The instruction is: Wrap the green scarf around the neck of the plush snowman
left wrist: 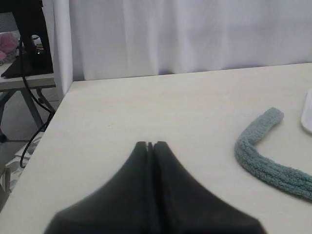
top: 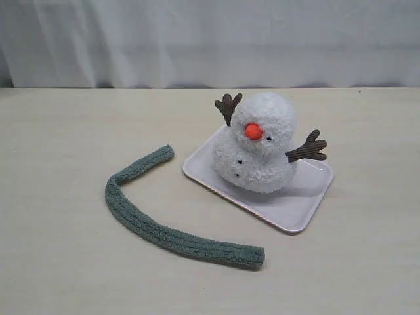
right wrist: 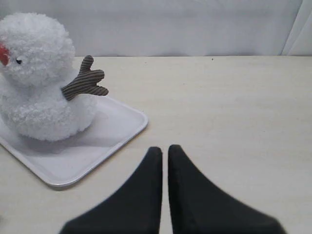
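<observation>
Shows the green scarf (top: 147,230) flat on the counter (top: 65,131), left of the tray (top: 308,191) and apart from it. Bent into a hook, with the short end aimed up-right toward the tray and the long stretch running rightward along the front. Seats the plush snowman (top: 259,157) upright on the tray, orange nose (top: 253,131) turned frontward. Shows the left tool (left wrist: 149,145) and the right tool (right wrist: 165,151) clenched, grasping nothing.

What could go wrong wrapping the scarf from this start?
1. The plush snowman only rests on the tray; tugging the green scarf round its neck could topple it or shift the tray.
2. Its twig arms jut out beside the neck and could snag the scarf.
</observation>
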Controlling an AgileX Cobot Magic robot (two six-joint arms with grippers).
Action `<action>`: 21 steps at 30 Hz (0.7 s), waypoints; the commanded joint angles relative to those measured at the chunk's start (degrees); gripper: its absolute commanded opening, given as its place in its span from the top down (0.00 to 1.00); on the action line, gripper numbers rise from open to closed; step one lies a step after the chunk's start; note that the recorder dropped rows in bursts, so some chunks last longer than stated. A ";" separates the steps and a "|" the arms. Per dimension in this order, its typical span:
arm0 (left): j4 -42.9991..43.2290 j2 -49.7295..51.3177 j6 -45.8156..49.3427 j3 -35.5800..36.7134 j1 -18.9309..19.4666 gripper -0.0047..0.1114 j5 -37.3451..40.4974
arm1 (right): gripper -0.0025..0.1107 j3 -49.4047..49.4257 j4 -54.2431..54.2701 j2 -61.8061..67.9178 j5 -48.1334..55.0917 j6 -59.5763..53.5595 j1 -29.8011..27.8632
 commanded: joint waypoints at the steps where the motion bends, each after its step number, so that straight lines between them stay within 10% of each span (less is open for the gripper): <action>1: 3.85 -0.03 -0.10 0.11 0.05 0.96 -3.23 | 0.94 0.17 0.08 -0.18 -0.20 0.14 0.07; 13: 14.80 -0.03 -0.10 0.11 0.05 0.96 -51.80 | 0.94 0.17 0.08 -0.18 -0.20 0.14 0.07; 21: 14.80 -0.03 -0.10 0.11 0.05 0.96 -56.51 | 0.94 0.17 0.08 -0.18 -0.20 0.14 0.07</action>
